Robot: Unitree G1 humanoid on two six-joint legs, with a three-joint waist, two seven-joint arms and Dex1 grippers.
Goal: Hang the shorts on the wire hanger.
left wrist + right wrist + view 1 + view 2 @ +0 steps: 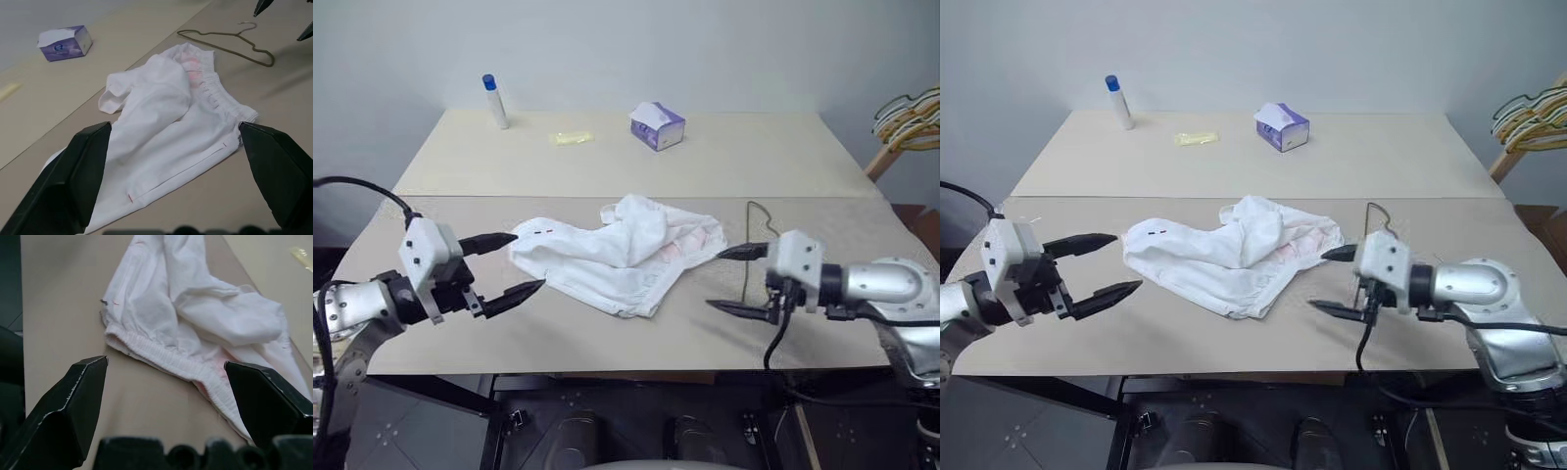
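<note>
Shorts (622,250) lying crumpled on counter (754,157), between both end effectors, long axis running across from one to other. Left end effector (506,263) hovering just beside shorts' edge, fingers apart, empty. Right end effector (736,279) likewise spread, empty, nearer wire hanger (230,41), which is lying flat just beyond shorts' waistband. Plain wall rising behind counter.

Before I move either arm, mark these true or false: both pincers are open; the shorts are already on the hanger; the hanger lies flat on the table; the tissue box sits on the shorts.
1. Both the left pincer and the right pincer are open: true.
2. The shorts hang on the hanger: false, they lie crumpled on the table.
3. The hanger lies flat beside the shorts: true.
4. The tissue box sits on the shorts: false, it stands apart, farther back.
</note>
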